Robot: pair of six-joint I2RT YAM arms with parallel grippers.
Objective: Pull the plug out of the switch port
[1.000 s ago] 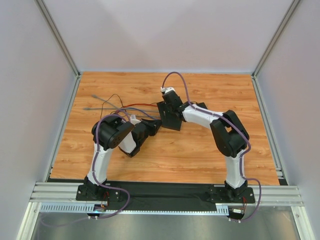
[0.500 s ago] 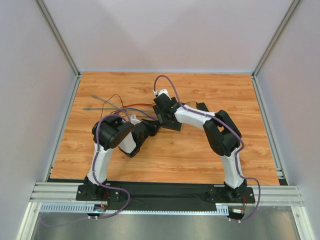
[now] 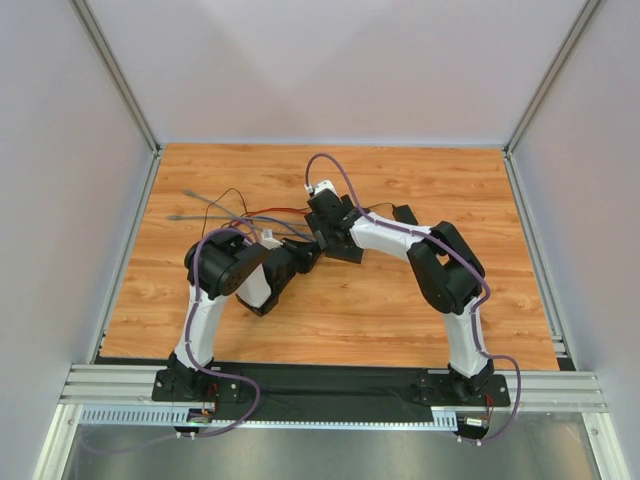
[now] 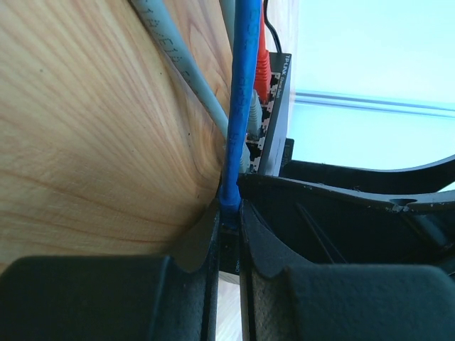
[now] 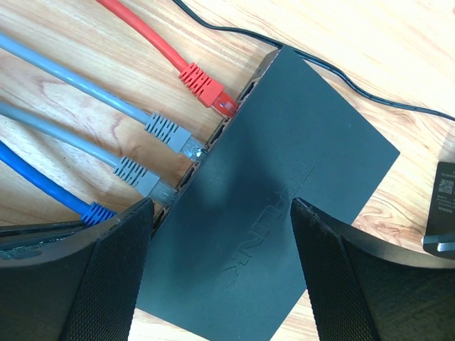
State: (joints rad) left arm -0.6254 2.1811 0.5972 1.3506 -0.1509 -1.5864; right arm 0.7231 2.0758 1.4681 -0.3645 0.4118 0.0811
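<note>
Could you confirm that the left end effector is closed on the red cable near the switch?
The cable is wrong: the left end effector is closed on the blue cable near the switch, as the left wrist view shows.

A robotics lab test cell. Plain pale-grey panel walls (image 3: pixel 330 70) in silver aluminium framing (image 3: pixel 115 75) enclose the wood-grain tabletop (image 3: pixel 350 310).

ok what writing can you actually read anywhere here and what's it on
"TP-LINK": raised letters on the top of the switch, right wrist view.
"TP-LINK": white print on the switch beside its ports, left wrist view.
Label on the power adapter: too small to read.
</note>
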